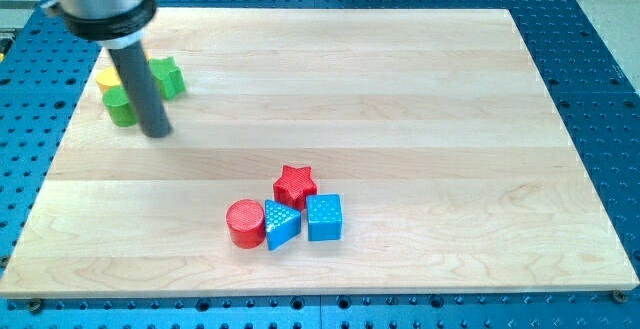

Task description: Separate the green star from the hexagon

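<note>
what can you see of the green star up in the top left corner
The green star lies flat on the wooden board near the view's top left. It looks like a small solid plastic block with rounded points. Its left part is hidden behind the dark rod. It sits close against a yellow block, probably the hexagon, with another green block just below that. My tip rests on the board below the star and right of the other green block; whether it touches either is unclear.

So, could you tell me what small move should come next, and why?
Probably slide my tip toward the view's top, between the green star and the yellow hexagon. The two sit close together behind the rod, with a green block below the hexagon.
</note>
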{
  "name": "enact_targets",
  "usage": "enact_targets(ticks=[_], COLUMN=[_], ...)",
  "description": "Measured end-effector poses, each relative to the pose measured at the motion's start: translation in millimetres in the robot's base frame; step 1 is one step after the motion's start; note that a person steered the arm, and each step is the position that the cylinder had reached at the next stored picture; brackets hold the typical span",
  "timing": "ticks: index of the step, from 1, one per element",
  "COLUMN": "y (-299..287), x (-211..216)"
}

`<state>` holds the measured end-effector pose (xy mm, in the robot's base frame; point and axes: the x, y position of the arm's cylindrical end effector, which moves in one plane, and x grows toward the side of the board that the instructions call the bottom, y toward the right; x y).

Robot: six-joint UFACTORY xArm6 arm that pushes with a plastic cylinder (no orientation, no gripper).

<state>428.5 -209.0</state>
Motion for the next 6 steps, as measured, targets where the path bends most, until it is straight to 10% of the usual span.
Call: enact_targets(ticks=[3, 6], y=[61, -2], x=[-151, -88])
